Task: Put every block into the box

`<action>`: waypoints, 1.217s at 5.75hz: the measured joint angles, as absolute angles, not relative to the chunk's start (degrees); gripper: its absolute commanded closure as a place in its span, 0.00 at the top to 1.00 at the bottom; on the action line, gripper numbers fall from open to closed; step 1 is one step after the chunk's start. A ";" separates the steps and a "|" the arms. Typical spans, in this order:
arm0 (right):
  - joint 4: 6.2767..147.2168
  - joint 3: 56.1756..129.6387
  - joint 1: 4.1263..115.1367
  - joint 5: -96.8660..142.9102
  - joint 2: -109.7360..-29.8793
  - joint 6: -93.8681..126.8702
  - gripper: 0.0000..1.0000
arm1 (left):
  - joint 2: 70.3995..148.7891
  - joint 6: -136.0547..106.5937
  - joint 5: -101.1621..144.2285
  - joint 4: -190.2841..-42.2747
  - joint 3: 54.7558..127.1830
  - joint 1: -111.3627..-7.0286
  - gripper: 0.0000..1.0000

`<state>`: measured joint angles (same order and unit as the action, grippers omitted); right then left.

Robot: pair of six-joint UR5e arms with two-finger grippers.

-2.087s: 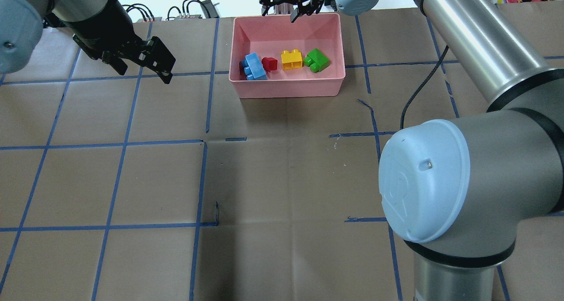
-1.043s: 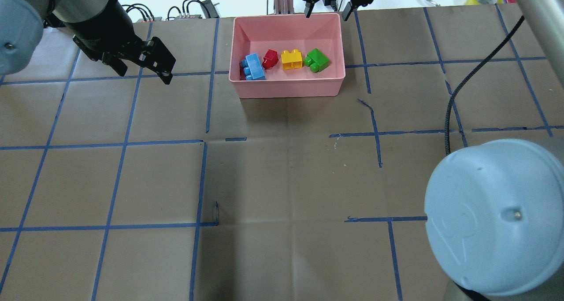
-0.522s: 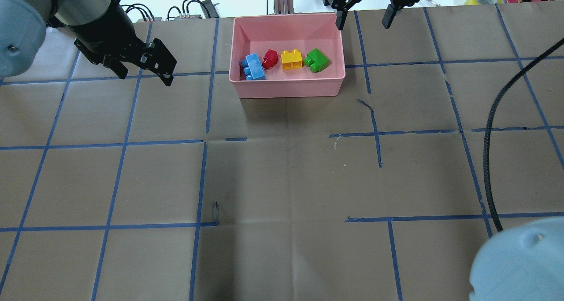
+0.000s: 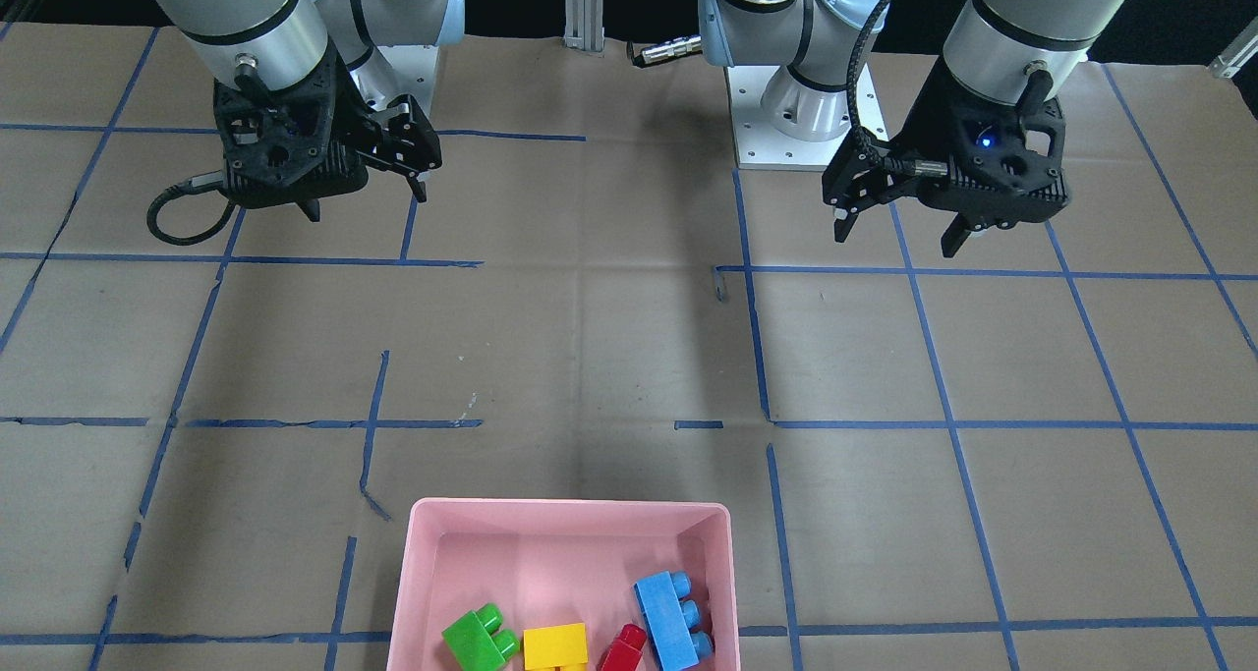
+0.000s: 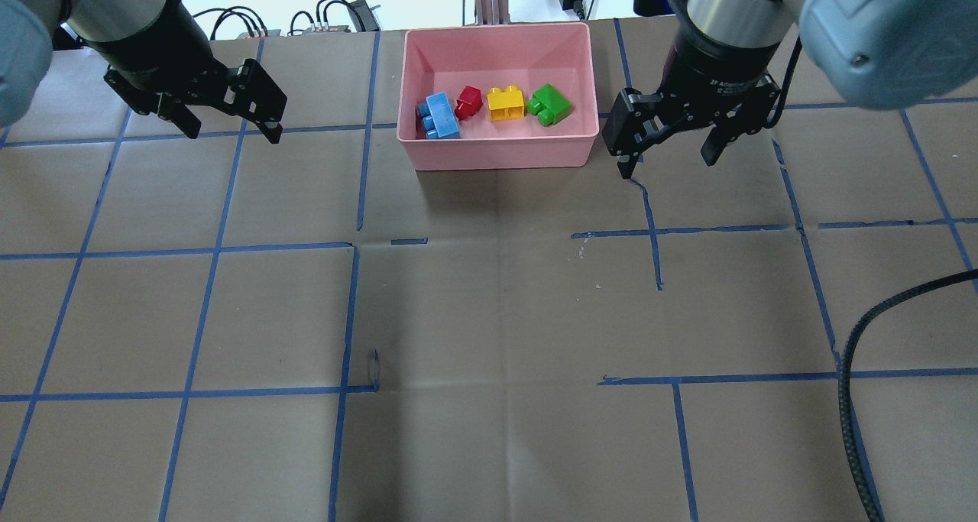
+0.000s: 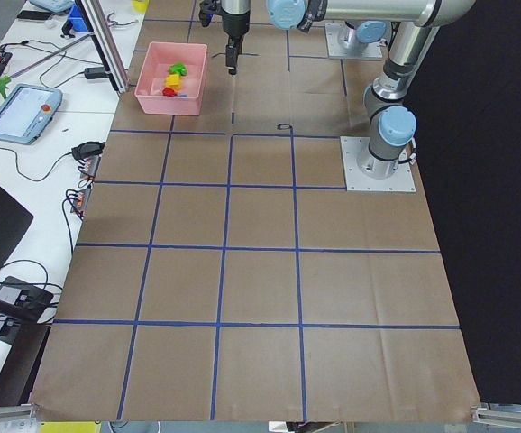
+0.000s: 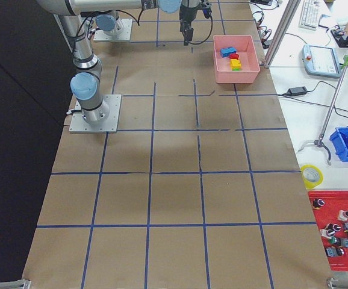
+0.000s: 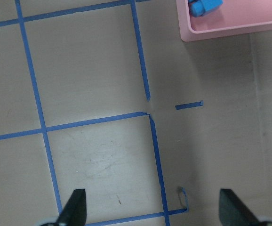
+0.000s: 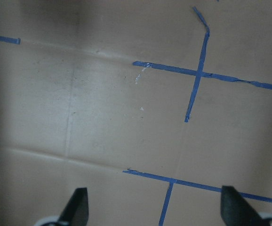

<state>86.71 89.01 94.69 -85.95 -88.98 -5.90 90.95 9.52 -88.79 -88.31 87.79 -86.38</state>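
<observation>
"Where's the box?"

"The pink box (image 5: 497, 155) sits flat on my bench (image 5: 489, 316), open side up, towards the far edge."

"And the blocks?"

"All four lie inside it, in a row. From my left: the long blue block (image 5: 442, 115), the red block (image 5: 466, 102) just beside it, the yellow block (image 5: 506, 103), then the green block (image 5: 550, 105), turned askew."

I see a pink box (image 5: 504, 155) with four plain blocks: a light blue block (image 5: 441, 115), a red block (image 5: 466, 102), a yellow block (image 5: 506, 103) and a green block (image 5: 550, 105). My table (image 5: 489, 316) is brown, gridded with blue tape lines (image 5: 214, 248). The left gripper (image 5: 233, 134) and right gripper (image 5: 668, 165) are black.
</observation>
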 measured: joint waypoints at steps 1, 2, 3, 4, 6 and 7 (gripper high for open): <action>88.99 90.21 94.55 -88.04 -90.43 -5.45 1.00 | 90.65 7.36 -88.77 -88.32 88.11 -86.38 0.99; 90.60 90.66 94.31 -89.89 -91.31 -4.56 1.00 | 90.60 6.45 -88.80 -88.33 88.24 -86.42 0.99; 90.87 90.87 93.99 -90.35 -91.64 -0.08 1.00 | 90.58 6.17 -88.84 -88.33 88.29 -86.53 0.99; 90.63 91.00 93.81 -90.17 -91.71 5.97 1.00 | 90.57 5.62 -88.88 -88.33 88.30 -86.67 0.99; 90.18 91.27 93.84 -89.76 -91.83 8.06 1.00 | 90.67 4.60 -88.94 -88.40 88.25 -86.81 0.99; 90.14 91.46 93.86 -89.68 -91.96 6.67 1.00 | 90.67 4.51 -88.94 -88.41 88.25 -86.83 0.99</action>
<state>90.14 91.46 93.86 -89.68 -91.96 6.67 90.67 4.51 -88.94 -88.41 88.25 -86.83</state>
